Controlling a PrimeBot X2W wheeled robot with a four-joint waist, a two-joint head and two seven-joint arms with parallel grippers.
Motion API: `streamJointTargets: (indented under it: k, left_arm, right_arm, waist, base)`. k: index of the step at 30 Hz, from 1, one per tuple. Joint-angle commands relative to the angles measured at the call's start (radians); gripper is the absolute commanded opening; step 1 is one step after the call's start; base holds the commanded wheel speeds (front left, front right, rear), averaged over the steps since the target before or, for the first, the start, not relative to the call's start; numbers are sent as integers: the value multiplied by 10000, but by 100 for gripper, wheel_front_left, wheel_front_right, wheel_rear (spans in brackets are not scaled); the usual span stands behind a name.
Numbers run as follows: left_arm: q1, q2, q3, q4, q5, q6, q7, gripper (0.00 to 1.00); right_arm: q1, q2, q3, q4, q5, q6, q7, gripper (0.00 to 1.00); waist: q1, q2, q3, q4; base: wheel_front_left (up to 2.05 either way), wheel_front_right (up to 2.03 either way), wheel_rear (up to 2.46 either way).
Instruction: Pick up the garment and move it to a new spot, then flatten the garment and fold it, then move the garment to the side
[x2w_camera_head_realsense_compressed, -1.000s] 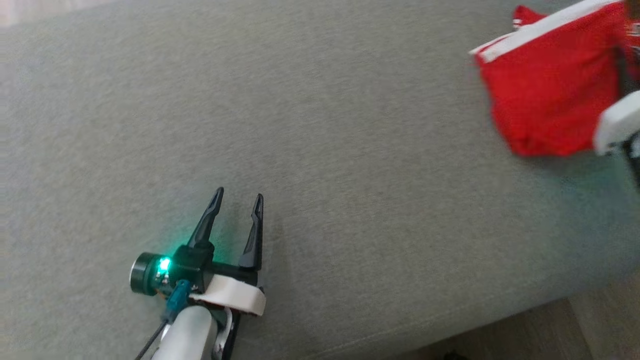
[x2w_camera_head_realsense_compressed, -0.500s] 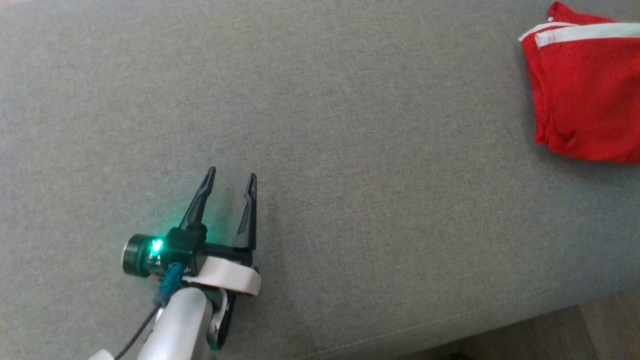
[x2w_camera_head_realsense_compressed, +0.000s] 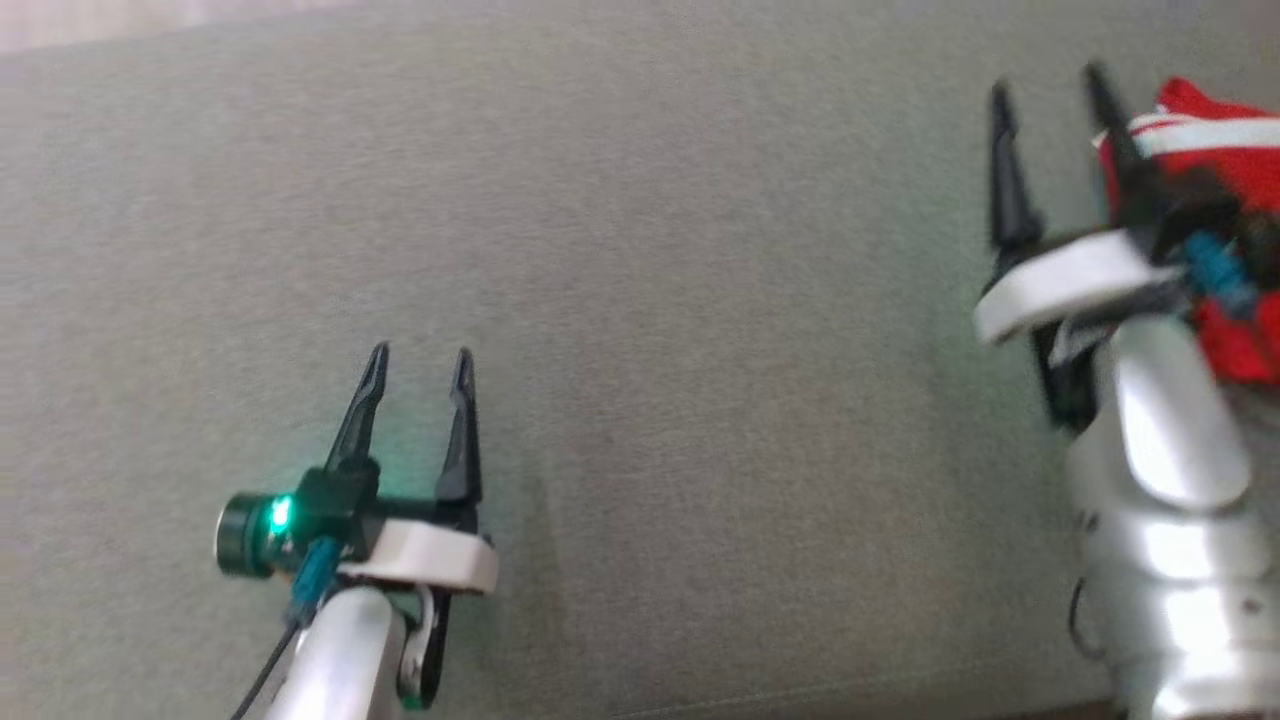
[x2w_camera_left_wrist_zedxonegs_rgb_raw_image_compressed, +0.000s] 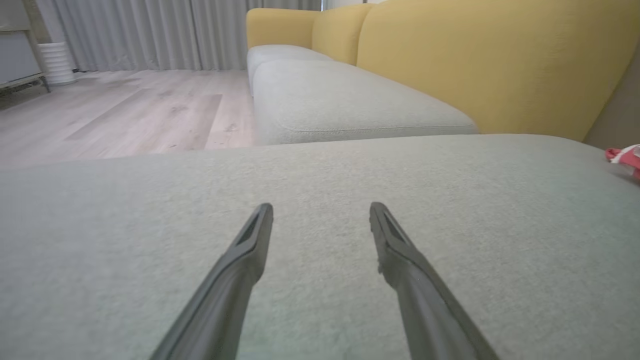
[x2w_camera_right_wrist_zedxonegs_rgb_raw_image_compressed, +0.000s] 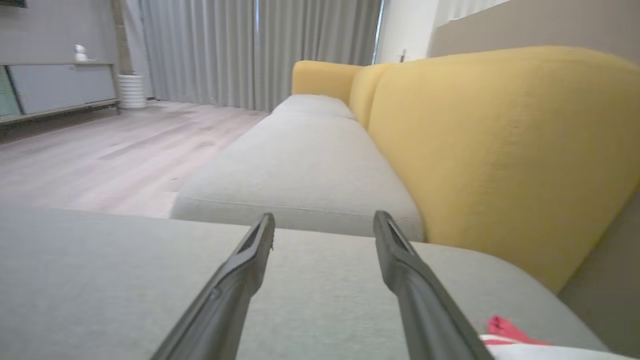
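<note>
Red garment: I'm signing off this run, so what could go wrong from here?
1. The right pincer stands open close beside the red garment; a careless swing could snag the cloth and drag it out of shape.
2. In the head view the right arm hides part of the garment, so how neatly it lies is hard to check.
3. The left pincer hangs open low over the grey cushion; dropping further, it could dig into the fabric.

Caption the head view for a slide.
Open left hand and right hand over grey cushion; red garment beside the right.
</note>
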Motion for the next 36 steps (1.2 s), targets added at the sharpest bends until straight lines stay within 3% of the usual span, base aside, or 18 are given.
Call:
streamJointTargets:
  k: [1,14,30,36]
  left_arm:
    - [92,56,393,-305,-45,94,-93,100]
    - [847,56,927,-134,25,390,-93,100]
    - [1792,56,1738,-167,241,397,-93,100]
    - [1908,56,1915,-202,-80,152,-93,100]
  right_arm:
    - [60,117,305,-426,141,33,-109,100]
    - [2528,223,1352,-587,1474,33,-110,100]
    - [3542,224,1527,-444,1906,33,-110,100]
    - [3755,225,1535,-433,2188,33,-110,100]
  waist:
    - [1,0,-267,325]
    - [1,0,-1303,1327]
    - [1,0,-2482,1145]
    - [1,0,-2545,1035]
  base:
    - [0,0,0]
    - [0,0,0]
    - [0,0,0]
    - [0,0,0]
